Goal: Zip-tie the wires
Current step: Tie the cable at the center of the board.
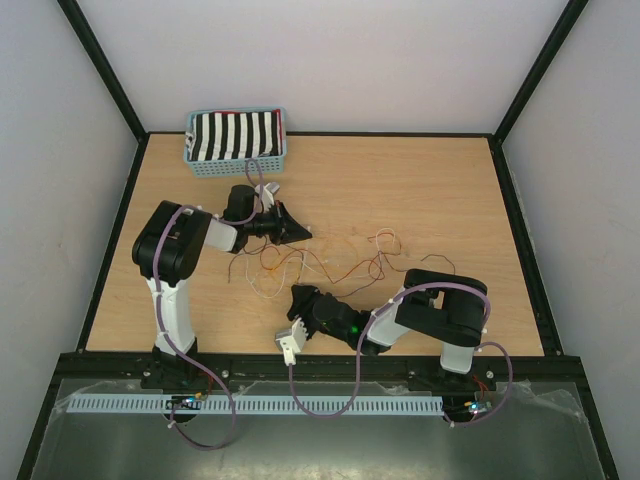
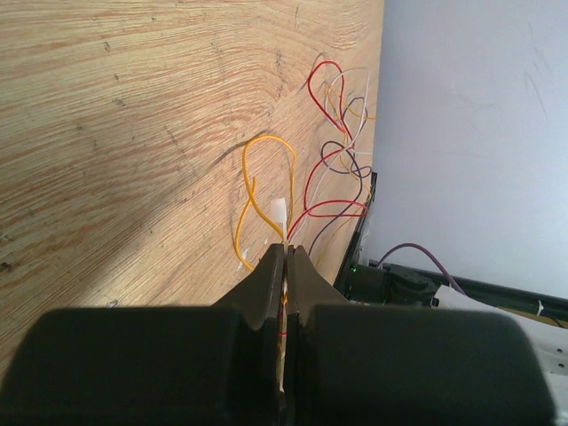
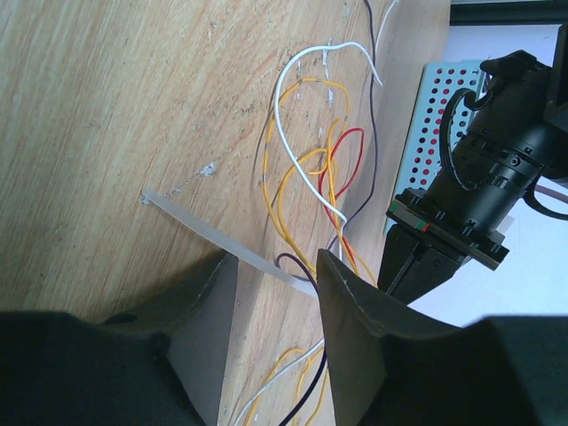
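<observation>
Far left corner of table (image 1: 440,180): blue basket (image 1: 215,168) holding a striped cloth, not involved.

Left gripper (image 2: 286,250), left of table centre: fingers pressed together, pinching the zip tie near one end, with orange and red visible in the seam. Pale flat tab (image 2: 280,213) poking out past the tips; it is part of the tie.

Wires: sprawled loose across mid-table to both sides of that pinch, not gathered into a bundle.

Zip tie (image 3: 213,238), centre of table toward the near edge: translucent strip held up by the left gripper, one end free, the other crossed by a dark strand and orange loops, then hidden behind a finger.

Right gripper (image 3: 275,262): fingers spread, one on either side of the strip, nothing clamped yet.

Step in hand, as judged: grasping the tie with the right gripper too.
- Get the tips right down around the tie, or the thin strip likely slips underneath.
- Close across the bare stretch of the strip, clear of the crossing strands, to avoid trapping a loop.
- Move slowly, since strands lying over the end will probably drag.
- Keep the left pinch firm as an anchor.
</observation>
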Robot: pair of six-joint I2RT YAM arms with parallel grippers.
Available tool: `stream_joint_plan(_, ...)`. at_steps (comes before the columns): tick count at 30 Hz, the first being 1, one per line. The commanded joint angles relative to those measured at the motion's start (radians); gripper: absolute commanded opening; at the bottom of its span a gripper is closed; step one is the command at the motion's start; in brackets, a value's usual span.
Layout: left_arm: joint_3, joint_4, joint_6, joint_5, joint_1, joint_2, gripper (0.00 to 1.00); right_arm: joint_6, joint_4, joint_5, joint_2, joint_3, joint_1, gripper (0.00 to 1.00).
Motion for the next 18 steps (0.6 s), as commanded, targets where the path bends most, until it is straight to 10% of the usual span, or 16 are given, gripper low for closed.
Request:
stream_joint_plan(1,0.020,0.004,0.003,0.000,-0.004,0.016,0.00,0.050,-0.065,-0.022,0.009,-0.023,0.010,0.51)
stream_joint_plan(18,0.021,0.005,0.008,0.000,-0.009,0.024,0.00,0.062,-0.009,-0.061,0.046,-0.013,0.011,0.23)
